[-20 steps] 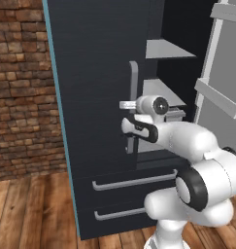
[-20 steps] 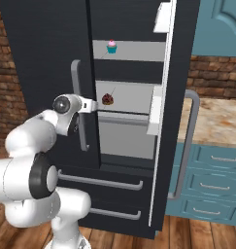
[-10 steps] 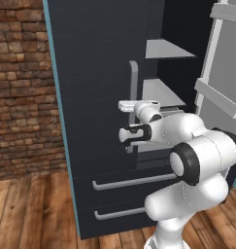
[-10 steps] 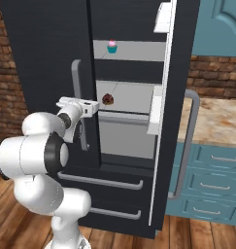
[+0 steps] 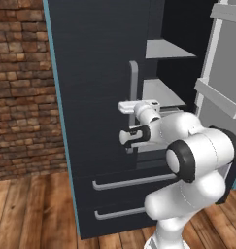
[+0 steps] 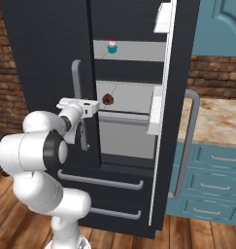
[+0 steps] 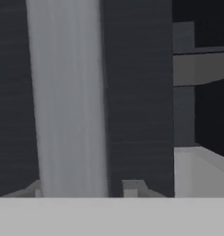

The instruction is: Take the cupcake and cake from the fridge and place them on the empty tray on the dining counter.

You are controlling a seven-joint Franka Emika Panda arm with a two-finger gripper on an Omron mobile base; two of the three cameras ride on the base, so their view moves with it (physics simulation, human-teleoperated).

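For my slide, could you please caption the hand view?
Gripper open around the left door handle of the fridge.

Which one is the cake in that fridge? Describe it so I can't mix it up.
Look through the open gap of the dark fridge at its grey shelves. The cake sits on the lower lit shelf, small, round and dark brown. The cupcake, one shelf higher, is teal with pink frosting.

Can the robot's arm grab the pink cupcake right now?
Probably not yet. The end effector is open around the left door's handle, and that door still covers half the fridge. The cupcake sits high inside.
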